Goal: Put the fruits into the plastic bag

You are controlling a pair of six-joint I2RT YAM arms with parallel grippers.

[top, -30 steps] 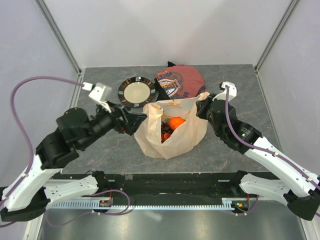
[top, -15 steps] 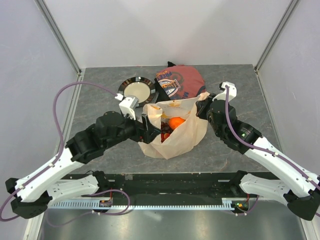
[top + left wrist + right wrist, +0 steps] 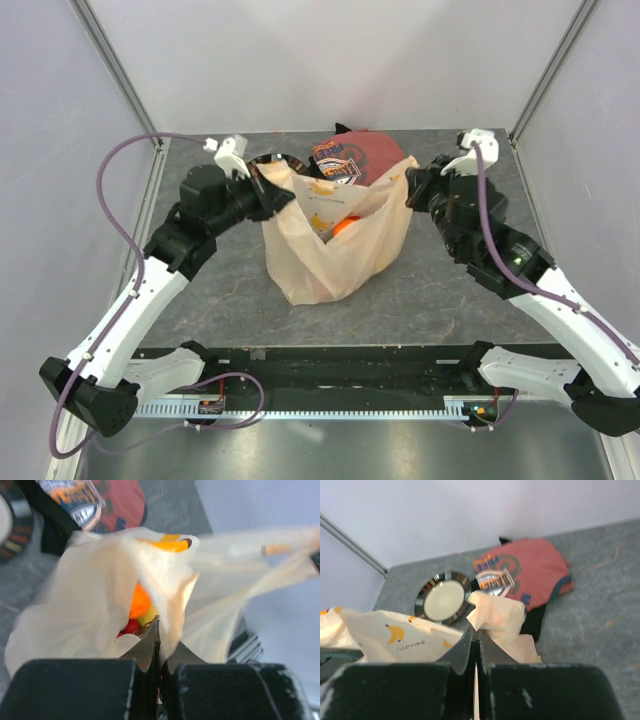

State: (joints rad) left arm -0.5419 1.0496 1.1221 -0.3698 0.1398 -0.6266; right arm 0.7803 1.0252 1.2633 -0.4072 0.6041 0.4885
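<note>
The plastic bag (image 3: 335, 255) stands in the middle of the table, pulled up tall and held at both sides. My left gripper (image 3: 281, 195) is shut on its left rim (image 3: 170, 595). My right gripper (image 3: 411, 191) is shut on the bunched right handle (image 3: 498, 614). Through the mouth I see fruits inside: an orange (image 3: 139, 602), a yellow fruit (image 3: 149, 616) and something red (image 3: 131, 627). From above only the orange (image 3: 345, 226) shows. The other fruits are hidden by the bag's film.
A red-and-black printed cloth (image 3: 358, 160) lies just behind the bag. A dark plate with a cream centre (image 3: 442, 599) sits behind the bag to the left, largely covered by my left wrist from above. The enclosure walls rise at the back and sides.
My left gripper swung in to the bag's left rim, shut on it and moved back. The right gripper rose with its handle, so the bag stands taller and stretched.
</note>
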